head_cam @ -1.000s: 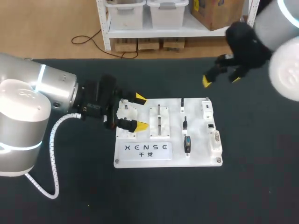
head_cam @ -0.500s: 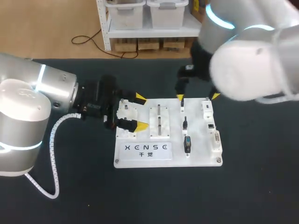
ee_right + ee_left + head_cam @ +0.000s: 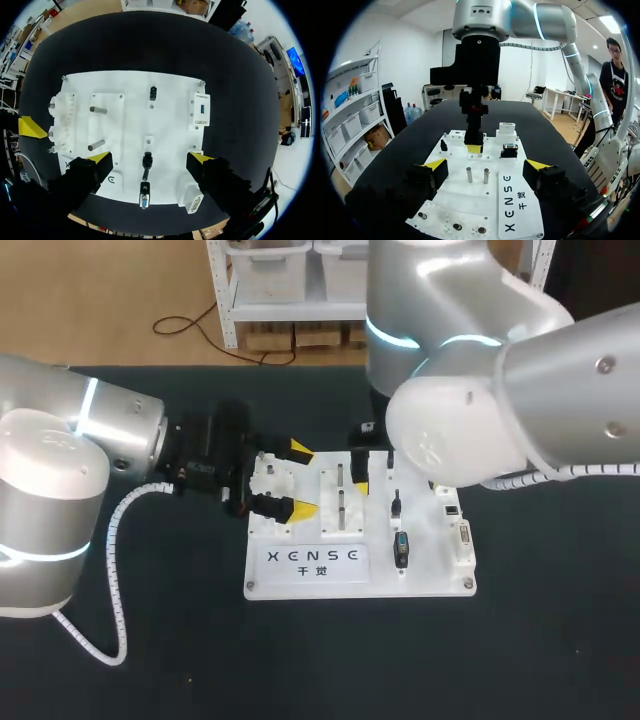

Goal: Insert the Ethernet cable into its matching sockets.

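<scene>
Dark bench [image 3: 120,670] carrying a white board [image 3: 300,585]. On the board's near strip sits a label plate [image 3: 315,558] printed with one row of dark capitals and two smaller characters beneath. Behind the plate, toward the right, three dark plug pieces [image 3: 398,508] stand in a line running near to far; which of them belongs to the Ethernet cable cannot be told. White socket blocks [image 3: 462,540] line the board's right edge. Two metal pegs [image 3: 341,495] rise from a raised plate at mid-board.

The left end effector [image 3: 300,479] enters from the left, fingers spread wide on either side of a white ribbed block [image 3: 268,480] at the board's left end. The right end effector [image 3: 150,158] hangs above the board, fingers likewise spread, the middle plug piece lying below and between them, untouched. In the head view the bulky right arm [image 3: 480,420] hides the board's far right corner and most of its own fingers
</scene>
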Controlling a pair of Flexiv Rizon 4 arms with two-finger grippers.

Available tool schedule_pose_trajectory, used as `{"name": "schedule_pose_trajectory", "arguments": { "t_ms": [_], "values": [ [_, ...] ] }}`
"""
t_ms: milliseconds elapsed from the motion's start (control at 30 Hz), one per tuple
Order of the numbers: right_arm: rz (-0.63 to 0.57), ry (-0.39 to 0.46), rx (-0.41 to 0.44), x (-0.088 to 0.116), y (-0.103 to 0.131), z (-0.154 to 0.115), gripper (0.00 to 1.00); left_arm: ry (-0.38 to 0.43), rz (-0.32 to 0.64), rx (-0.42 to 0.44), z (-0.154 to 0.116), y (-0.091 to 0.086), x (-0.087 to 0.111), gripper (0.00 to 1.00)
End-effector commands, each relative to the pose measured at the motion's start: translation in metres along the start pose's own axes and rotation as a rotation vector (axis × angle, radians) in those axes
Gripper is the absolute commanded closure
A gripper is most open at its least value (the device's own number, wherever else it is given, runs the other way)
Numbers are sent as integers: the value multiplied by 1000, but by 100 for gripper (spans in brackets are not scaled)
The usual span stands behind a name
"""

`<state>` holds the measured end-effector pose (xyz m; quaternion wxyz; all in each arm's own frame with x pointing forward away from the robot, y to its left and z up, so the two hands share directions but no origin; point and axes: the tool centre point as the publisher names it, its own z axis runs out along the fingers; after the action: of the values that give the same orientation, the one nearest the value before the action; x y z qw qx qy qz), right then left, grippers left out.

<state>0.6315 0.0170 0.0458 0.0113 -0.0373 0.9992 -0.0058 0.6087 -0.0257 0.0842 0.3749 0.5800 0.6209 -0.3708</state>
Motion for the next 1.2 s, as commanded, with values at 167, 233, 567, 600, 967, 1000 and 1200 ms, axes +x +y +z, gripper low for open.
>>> {"name": "schedule_pose_trajectory", "arguments": {
  "t_ms": [167, 233, 567, 600, 967, 1000, 1200],
  "values": [
    [8, 9, 3, 5, 0, 14, 0, -4, 2, -1, 0, 0, 1, 0],
    [8, 10, 6, 5, 0, 15, 0, -4, 2, -1, 0, 0, 1, 0],
    [-20, 9, 6, 6, 1, 18, 29, -4, 2, -1, 0, 0, 1, 0],
    [-21, 10, 5, 6, 1, 18, 29, -4, 2, -1, 0, 0, 1, 0],
    [-34, 30, -9, 9, 1, 26, 54, -4, 2, -1, 0, 0, 1, 0],
    [-35, 31, -9, 9, 1, 26, 55, -4, 2, -1, 0, 0, 1, 0],
    [-49, 39, -16, 9, 1, 27, 71, -4, 2, -1, 0, 0, 1, 0]
  ]
}}
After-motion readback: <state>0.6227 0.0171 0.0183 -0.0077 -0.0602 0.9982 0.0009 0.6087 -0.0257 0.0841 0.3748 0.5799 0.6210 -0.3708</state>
